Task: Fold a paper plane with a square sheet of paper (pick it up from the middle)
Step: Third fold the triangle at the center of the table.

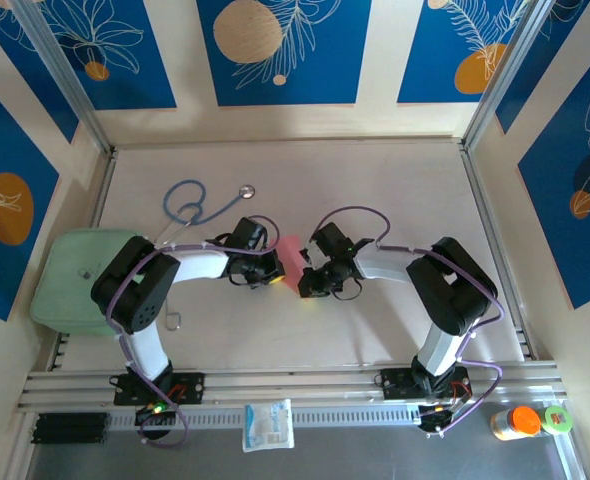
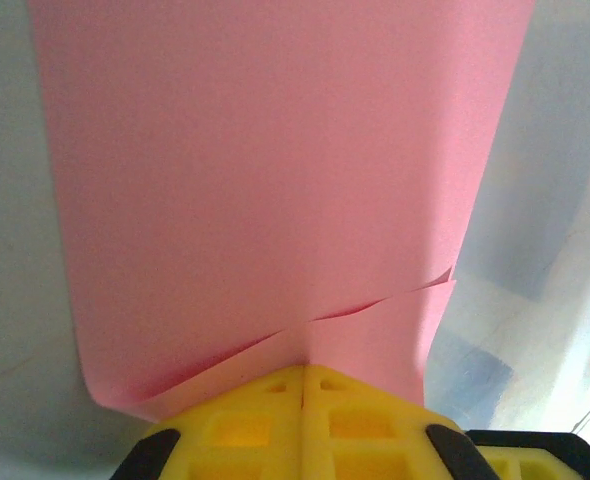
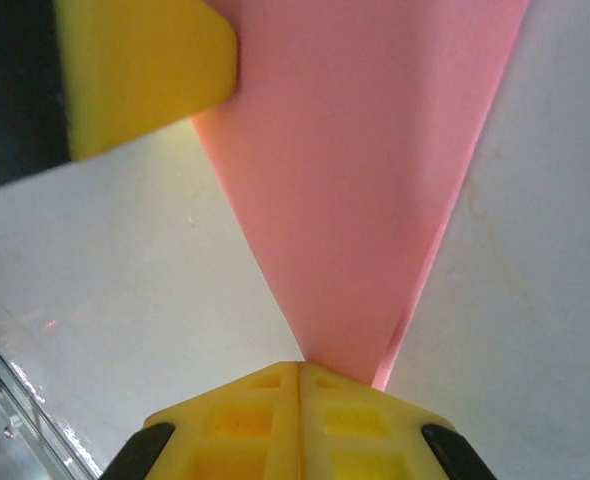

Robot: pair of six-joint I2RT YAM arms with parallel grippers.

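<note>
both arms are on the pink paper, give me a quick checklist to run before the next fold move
1. Grip of the left gripper on the paper: ok, jaws shut on its edge.
2. Grip of the right gripper: ok, jaws shut on the paper's narrow end.
3. Paper untorn: cannot tell. The left wrist view shows a slanted edge just ahead of the fingers, which could be an overlapping layer or a tear.
4. Paper off the table: cannot tell.
5. Clearance from the stethoscope: ok, it lies apart from the paper, farther back on the left.
</note>
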